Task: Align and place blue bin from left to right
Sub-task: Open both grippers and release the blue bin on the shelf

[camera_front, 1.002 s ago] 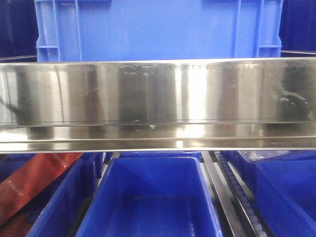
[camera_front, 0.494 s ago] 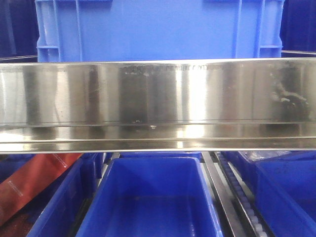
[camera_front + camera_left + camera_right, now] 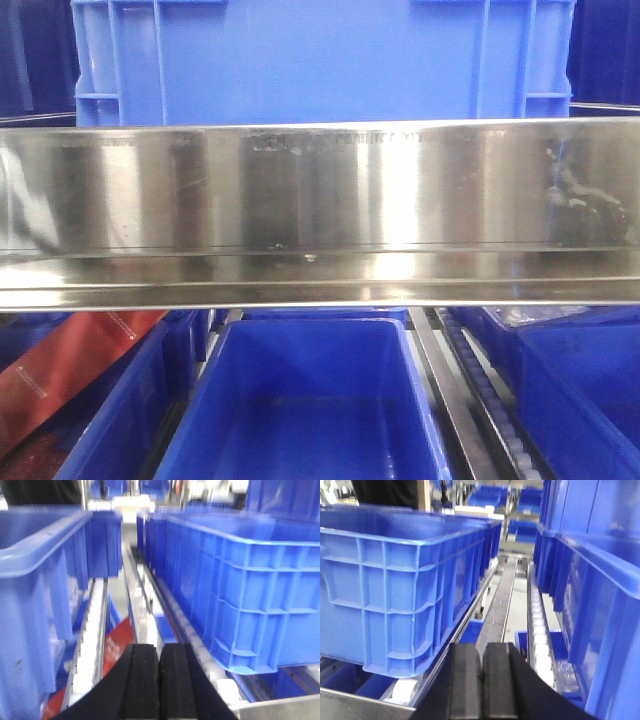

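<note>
The blue bin [image 3: 320, 60] stands on the upper rack level, behind the steel rail, filling the top of the front view. In the left wrist view the blue bin [image 3: 240, 590] lies to the right of my left gripper [image 3: 158, 652], which is shut with nothing between its black pads. The right wrist view has the blue bin [image 3: 395, 580] to the left of my right gripper [image 3: 484, 650], also shut and empty. Both grippers sit just outside the bin's near corners, apart from its walls. Neither gripper shows in the front view.
A shiny steel rail [image 3: 320, 200] crosses the front view. Below it are an open blue bin [image 3: 300, 400] and a red package [image 3: 60, 370]. Roller tracks [image 3: 92, 640] [image 3: 537, 625] run beside the bin. Neighbouring blue bins [image 3: 35, 580] [image 3: 600, 580] stand on both outer sides.
The blue bin has edged very slightly to the right, and the reflections on the steel rail have shifted a little.
</note>
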